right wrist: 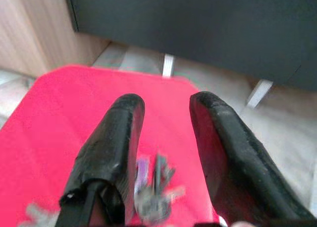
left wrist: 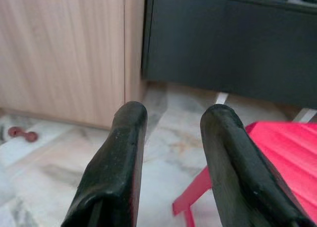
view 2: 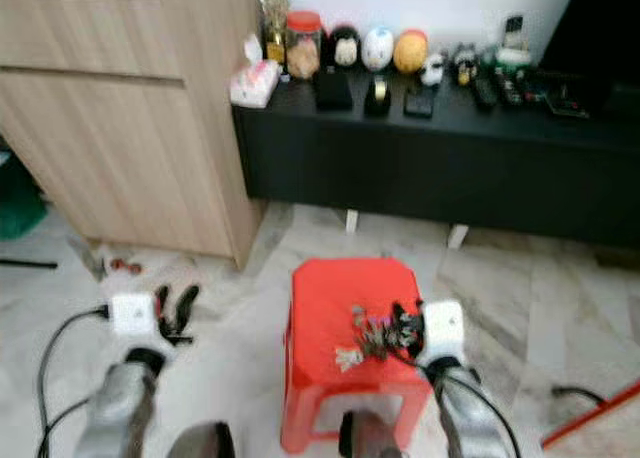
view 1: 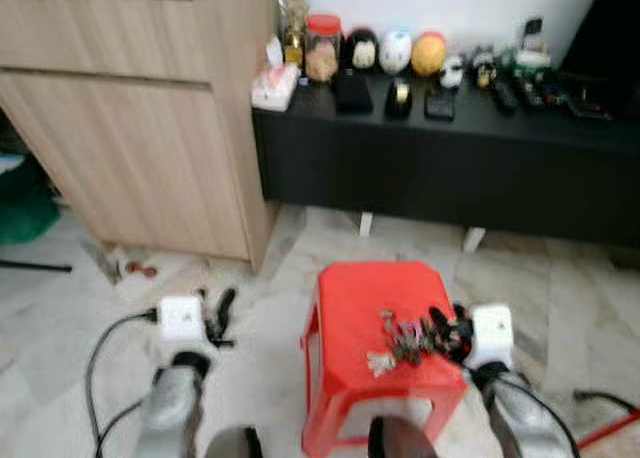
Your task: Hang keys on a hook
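A bunch of keys (view 1: pixel 402 339) lies on the near right part of a red plastic stool (view 1: pixel 350 298). My right gripper (view 1: pixel 448 330) hovers at the stool's right edge, just right of the keys, open, with the keys (right wrist: pixel 156 187) low between its fingers (right wrist: pixel 111 152). My left gripper (view 1: pixel 220 315) is open over the marble floor to the left of the stool, holding nothing. In the left wrist view the stool's corner (left wrist: pixel 282 147) lies beyond its fingers (left wrist: pixel 119 162). No hook can be made out.
A long black low cabinet (view 1: pixel 450 168) with jars, egg-shaped figures and small items on top runs along the back wall. A wooden cabinet (view 1: pixel 140 118) stands at the left. Small red objects (view 1: pixel 140 270) lie on the floor by it. Cables (view 1: pixel 100 348) trail from the arms.
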Tool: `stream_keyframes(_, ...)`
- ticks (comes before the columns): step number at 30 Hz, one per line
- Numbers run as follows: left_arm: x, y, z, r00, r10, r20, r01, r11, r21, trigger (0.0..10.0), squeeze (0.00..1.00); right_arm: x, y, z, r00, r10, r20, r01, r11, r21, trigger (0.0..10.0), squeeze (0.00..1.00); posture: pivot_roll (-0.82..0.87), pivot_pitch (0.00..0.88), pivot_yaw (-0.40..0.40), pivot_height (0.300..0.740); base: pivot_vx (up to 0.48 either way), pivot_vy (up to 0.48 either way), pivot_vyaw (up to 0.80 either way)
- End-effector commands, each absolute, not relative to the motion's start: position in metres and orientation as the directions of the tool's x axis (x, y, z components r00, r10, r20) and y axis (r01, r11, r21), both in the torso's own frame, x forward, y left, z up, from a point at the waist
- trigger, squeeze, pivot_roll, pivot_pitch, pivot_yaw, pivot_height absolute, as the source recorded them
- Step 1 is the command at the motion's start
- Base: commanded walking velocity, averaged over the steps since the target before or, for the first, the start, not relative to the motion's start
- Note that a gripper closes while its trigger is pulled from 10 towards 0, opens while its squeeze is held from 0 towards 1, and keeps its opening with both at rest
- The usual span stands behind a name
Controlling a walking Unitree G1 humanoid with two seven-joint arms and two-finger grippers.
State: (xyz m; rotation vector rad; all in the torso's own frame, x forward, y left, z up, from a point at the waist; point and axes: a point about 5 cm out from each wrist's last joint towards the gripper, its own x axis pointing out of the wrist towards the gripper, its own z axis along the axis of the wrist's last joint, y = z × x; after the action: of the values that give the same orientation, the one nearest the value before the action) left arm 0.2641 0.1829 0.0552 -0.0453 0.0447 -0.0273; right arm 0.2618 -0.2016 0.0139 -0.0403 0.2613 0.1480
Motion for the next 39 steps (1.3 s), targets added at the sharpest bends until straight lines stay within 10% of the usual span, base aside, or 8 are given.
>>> stream_keyframes(1,0.262,0.192,0.054,0.998,-0.003,-0.059,0.002,1.0,-0.026,10.0,0.0,0.265,-0.196,0.016,0.955,0.157,-0.251,-0.166,0.986,-0.014,10.0,0.0,-0.05,0.041,-0.066,0.612,0.0,0.0,0.0)
stream_keyframes(39,0.259,0.191,0.048,0.996,0.011,-0.086,-0.014,0.999,-0.04,10.0,0.0,0.26,-0.201,-0.01,0.573,0.493,-0.655,-0.672,0.74,-0.031,10.0,0.0,-0.03,0.077,-0.085,0.612,0.0,0.0,0.0)
